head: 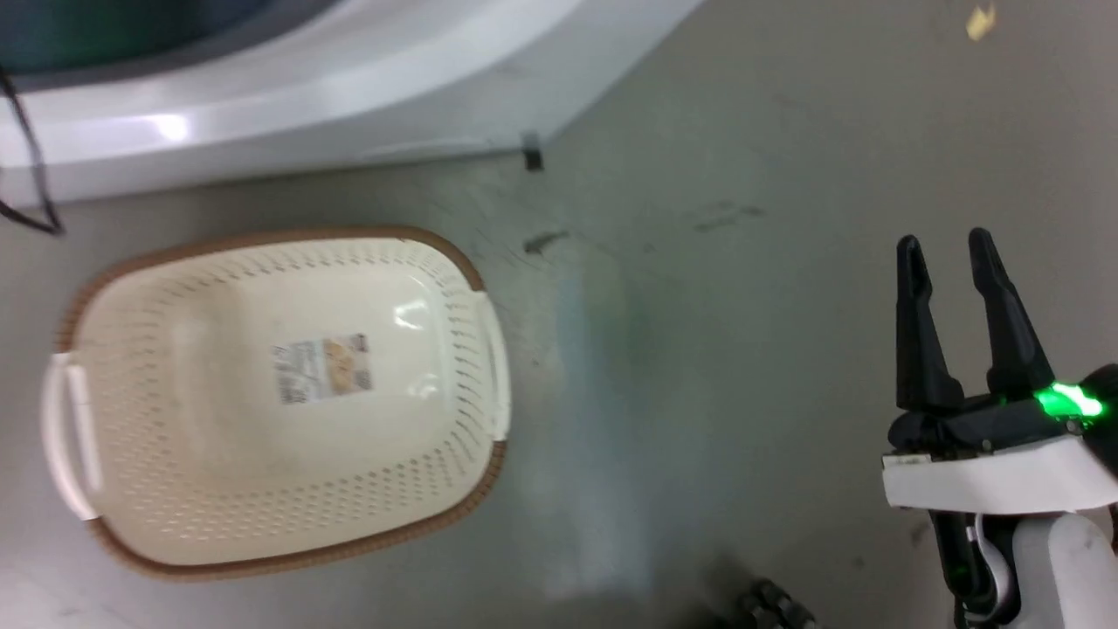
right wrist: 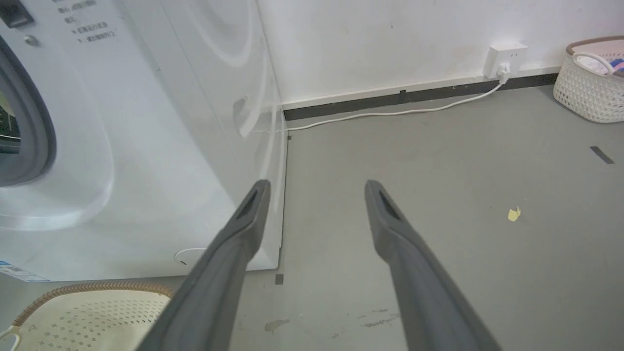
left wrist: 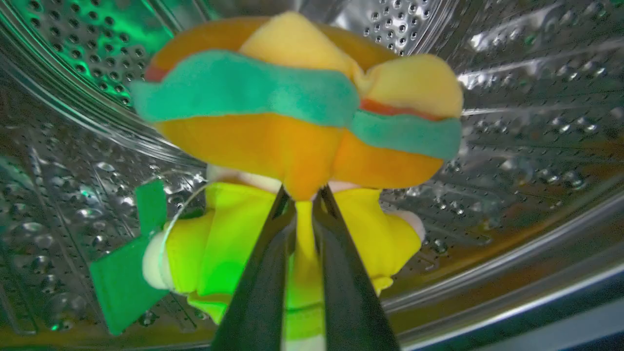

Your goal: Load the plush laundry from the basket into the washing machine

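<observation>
Inside the shiny steel drum (left wrist: 526, 87) of the washing machine (right wrist: 146, 146), my left gripper (left wrist: 303, 195) is shut on the orange burger plush (left wrist: 292, 122), pinching its yellow clothing just below the burger. Below the burger hangs the plush's yellow body (left wrist: 229, 243) with a green tag. The cream basket (head: 175, 489) with a brown rim and a sticker on its bottom stands on the floor with nothing in it; its corner (right wrist: 87, 307) also shows in the right wrist view. My right gripper (head: 945, 245) hangs open over bare floor to the basket's right, fingers (right wrist: 243, 229) spread.
The washer's white front (head: 262, 105) runs along the top of the head view, with a dark cable (head: 31, 175) at the left. A white woven basket (right wrist: 590, 83), a wall socket (right wrist: 504, 58) and its cord stand by the far wall. Grey floor spreads to the right.
</observation>
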`<state>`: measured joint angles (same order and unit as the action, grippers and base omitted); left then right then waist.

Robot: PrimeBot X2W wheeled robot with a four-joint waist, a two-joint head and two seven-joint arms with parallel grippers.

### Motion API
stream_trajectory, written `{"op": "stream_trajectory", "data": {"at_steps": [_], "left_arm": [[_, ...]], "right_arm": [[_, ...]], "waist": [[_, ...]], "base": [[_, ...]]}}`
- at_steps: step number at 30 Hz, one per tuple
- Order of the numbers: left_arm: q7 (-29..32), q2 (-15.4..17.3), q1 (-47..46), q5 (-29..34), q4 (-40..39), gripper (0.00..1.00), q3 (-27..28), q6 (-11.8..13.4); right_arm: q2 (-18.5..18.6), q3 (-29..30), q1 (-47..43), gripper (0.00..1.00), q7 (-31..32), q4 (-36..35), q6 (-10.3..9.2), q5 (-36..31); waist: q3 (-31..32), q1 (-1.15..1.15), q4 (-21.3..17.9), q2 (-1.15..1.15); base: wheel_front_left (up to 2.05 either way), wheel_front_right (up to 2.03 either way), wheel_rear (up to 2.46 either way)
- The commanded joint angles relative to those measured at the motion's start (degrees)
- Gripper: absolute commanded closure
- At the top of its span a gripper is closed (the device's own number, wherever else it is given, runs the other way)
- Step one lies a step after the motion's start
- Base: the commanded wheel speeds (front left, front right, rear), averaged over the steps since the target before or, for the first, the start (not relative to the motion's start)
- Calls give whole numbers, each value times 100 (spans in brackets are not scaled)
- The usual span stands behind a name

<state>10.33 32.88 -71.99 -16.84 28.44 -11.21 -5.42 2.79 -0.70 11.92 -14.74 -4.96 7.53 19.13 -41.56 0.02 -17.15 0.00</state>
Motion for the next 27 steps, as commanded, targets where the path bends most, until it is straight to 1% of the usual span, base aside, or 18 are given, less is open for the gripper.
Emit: {"op": "stream_trajectory", "data": {"at_steps": [1, 5, 8, 11, 14, 15, 16, 17, 22, 24, 27], "left_arm": [[117, 66, -359, 90, 276, 100, -110, -51], [310, 162, -1020, 302, 972, 100, -388, -112], [405, 177, -1329, 445, 1391, 100, -671, -155], [480, 110, -1531, 473, 1694, 100, -960, -188], [408, 42, -1633, 426, 1935, 100, -1174, -200], [369, 18, -1648, 396, 2016, 84, -1224, -202], [325, -5, -1649, 362, 2092, 36, -1279, -203], [272, -24, -1637, 322, 2164, 0, -1334, -203], [-84, -89, -1410, 57, 2500, 0, -1471, -205], [-315, -176, -1206, -124, 2607, 0, -1459, -205], [-764, -452, -841, -711, 2785, 0, -1066, -206]], "right_arm": [[9, -45, 123, 0, -26, -14, -4, 70], [9, -117, 189, 0, -26, -26, -4, 152], [9, -150, 213, 0, -26, -32, -4, 178], [9, -137, 223, 0, -26, -37, -4, 196], [9, -148, 236, 0, -26, -18, -4, 197], [9, -152, 245, 0, -26, -7, -4, 188], [9, -153, 255, 0, -26, 0, -4, 175], [9, -143, 262, 0, -26, 4, -4, 164], [9, -49, 235, 0, -26, 16, -4, 19], [9, -2, 207, 0, -26, 34, -4, -90], [9, 60, 135, 0, -26, 42, -4, -367]], "waist": [[-342, -2, -290, 0], [-493, -2, -383, 0], [-544, -2, -418, 0], [-585, -2, -404, 0], [-574, -2, -369, 0], [-556, -2, -353, 0], [-528, -2, -336, 0], [-485, -2, -316, 0], [-101, -2, -164, 0], [146, -2, -76, 0], [581, -2, 84, 0]], "base": [[0, 0, 0], [0, 0, 0], [0, 0, 0], [0, 0, 0], [0, 0, 0], [0, 0, 0], [0, 0, 0], [0, 0, 0], [0, 0, 0], [0, 0, 0], [0, 0, 0]]}}
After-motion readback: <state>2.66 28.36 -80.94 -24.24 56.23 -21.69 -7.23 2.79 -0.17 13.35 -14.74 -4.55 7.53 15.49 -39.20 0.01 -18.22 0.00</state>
